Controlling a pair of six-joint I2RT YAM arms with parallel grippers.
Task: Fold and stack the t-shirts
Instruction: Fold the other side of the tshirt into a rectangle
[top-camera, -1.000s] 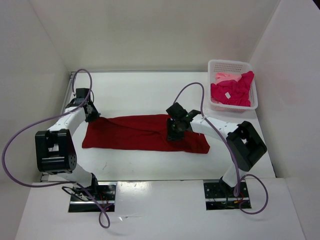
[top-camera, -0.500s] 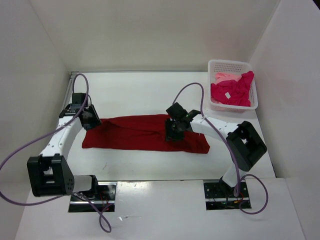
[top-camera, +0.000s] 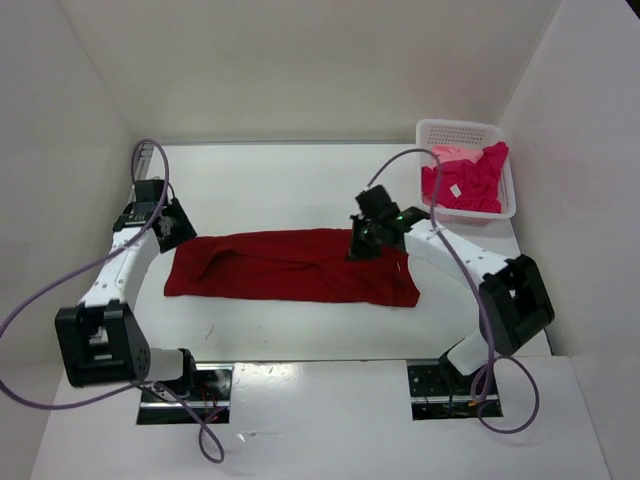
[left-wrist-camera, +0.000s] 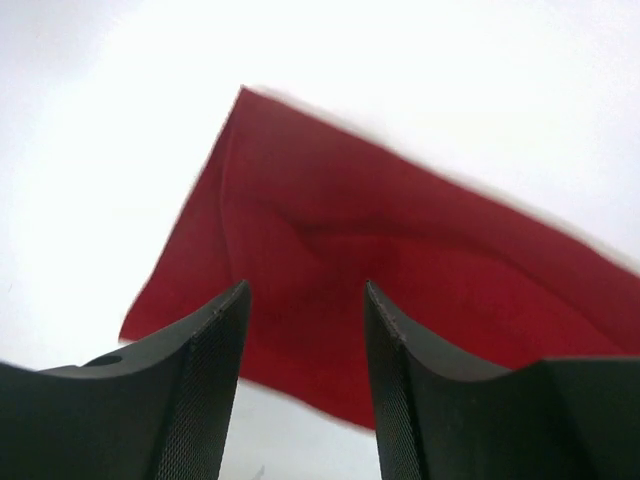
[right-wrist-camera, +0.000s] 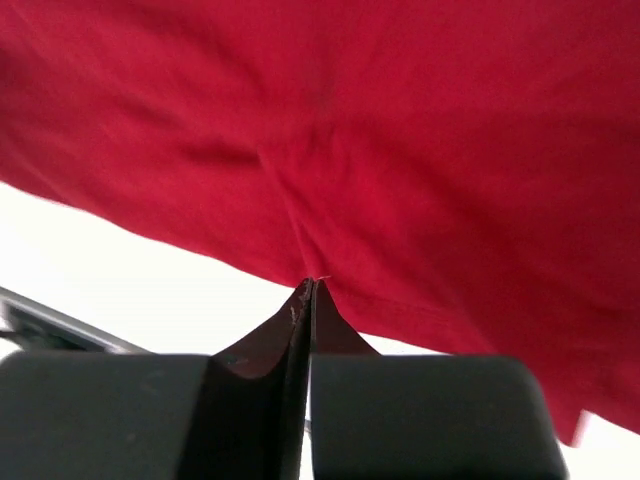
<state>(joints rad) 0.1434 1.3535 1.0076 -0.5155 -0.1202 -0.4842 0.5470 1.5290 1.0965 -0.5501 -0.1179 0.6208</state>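
Observation:
A dark red t-shirt (top-camera: 290, 265) lies spread in a long band across the middle of the table. My left gripper (top-camera: 170, 228) hovers just off its far left corner, open, with nothing between the fingers; the left wrist view shows the shirt (left-wrist-camera: 400, 260) beyond the gripper (left-wrist-camera: 305, 290). My right gripper (top-camera: 362, 248) sits at the shirt's back edge, right of centre. In the right wrist view it (right-wrist-camera: 312, 282) is shut, and the hem of the shirt (right-wrist-camera: 400, 130) runs on past its tips. A magenta-pink t-shirt (top-camera: 465, 182) and a pale pink one (top-camera: 450, 154) lie in the basket.
A white perforated basket (top-camera: 458, 127) stands at the back right corner of the table. White walls close in the table on the left, back and right. Purple cables loop off both arms.
The left gripper pulled back off the shirt's left corner and opened wider. The right gripper shifted right and back to the shirt's rear edge and went from open to shut.

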